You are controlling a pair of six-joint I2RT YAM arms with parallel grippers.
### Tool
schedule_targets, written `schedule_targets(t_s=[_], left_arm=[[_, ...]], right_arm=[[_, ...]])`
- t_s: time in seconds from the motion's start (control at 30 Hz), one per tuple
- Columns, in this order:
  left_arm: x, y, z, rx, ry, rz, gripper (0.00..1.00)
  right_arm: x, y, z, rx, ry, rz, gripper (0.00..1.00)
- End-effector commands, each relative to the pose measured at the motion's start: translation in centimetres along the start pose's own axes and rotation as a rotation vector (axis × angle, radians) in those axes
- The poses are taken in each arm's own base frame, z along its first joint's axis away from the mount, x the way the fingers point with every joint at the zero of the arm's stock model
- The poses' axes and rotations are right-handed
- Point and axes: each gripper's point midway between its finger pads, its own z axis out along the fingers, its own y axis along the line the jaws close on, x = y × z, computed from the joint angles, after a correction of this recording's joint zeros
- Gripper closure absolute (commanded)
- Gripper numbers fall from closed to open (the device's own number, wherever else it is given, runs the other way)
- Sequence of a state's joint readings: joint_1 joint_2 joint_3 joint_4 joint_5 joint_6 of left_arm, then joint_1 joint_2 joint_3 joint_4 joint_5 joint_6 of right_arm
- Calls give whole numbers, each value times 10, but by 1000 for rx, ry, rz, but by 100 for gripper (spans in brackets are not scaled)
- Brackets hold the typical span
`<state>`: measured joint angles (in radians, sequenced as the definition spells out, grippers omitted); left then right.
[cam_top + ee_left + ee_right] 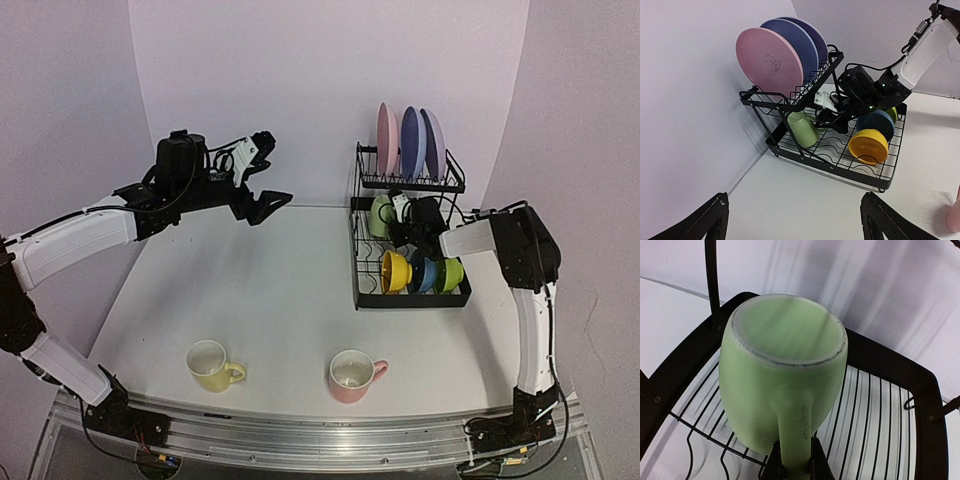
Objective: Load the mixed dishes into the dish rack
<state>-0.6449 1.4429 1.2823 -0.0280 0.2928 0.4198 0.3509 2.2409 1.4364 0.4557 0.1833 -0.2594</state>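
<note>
Jaws of the right gripper are clamped on the handle of the pale green mug, which sits tilted in the lower tray of the dish rack, near three bowls. The left gripper hangs wide open above the white table, holding nothing. A yellow mug and a pink mug stand near the table's front edge. Three plates stand on the rack's upper shelf. The walls are pale lilac.

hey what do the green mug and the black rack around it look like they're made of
Pale green mug: likely glazed ceramic. Its sides are smooth and softly glossy, and a duller, unglazed-looking ring runs around its upturned base.
Dish rack: probably metal wire with a black coating. Thin straight rods join a thicker frame, and the surface looks matte with a faint sheen.
</note>
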Motion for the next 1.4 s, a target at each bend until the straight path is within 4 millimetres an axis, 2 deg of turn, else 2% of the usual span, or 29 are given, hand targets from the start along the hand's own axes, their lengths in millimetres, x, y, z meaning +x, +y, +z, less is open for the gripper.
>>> schedule_targets(t_s=[0.0, 0.33, 0.57, 0.6, 0.77, 0.83, 1.1, 1.37], left_arm=[[-14, 6, -4, -8, -34, 17, 9], [-15, 6, -6, -12, -32, 23, 9], [-15, 6, -8, -13, -29, 24, 9], [-15, 6, -8, -11, -28, 24, 9], [-14, 4, -9, -4, -29, 22, 8], [-14, 3, -9, -1, -29, 21, 8], [-13, 2, -10, 3, -24, 18, 8], [-8, -3, -12, 22, -11, 15, 8]], right_arm=[[-22, 2, 7, 15, -73, 26, 100], [-23, 17, 16, -4, -85, 16, 100], [-21, 13, 13, 24, -75, 13, 100], [-21, 12, 12, 24, -75, 12, 97], [-24, 14, 7, 10, -71, 5, 68], [-26, 14, 5, 6, -71, 3, 62], [-39, 13, -9, -8, -89, 8, 54], [-48, 5, -34, 5, -99, -2, 43]])
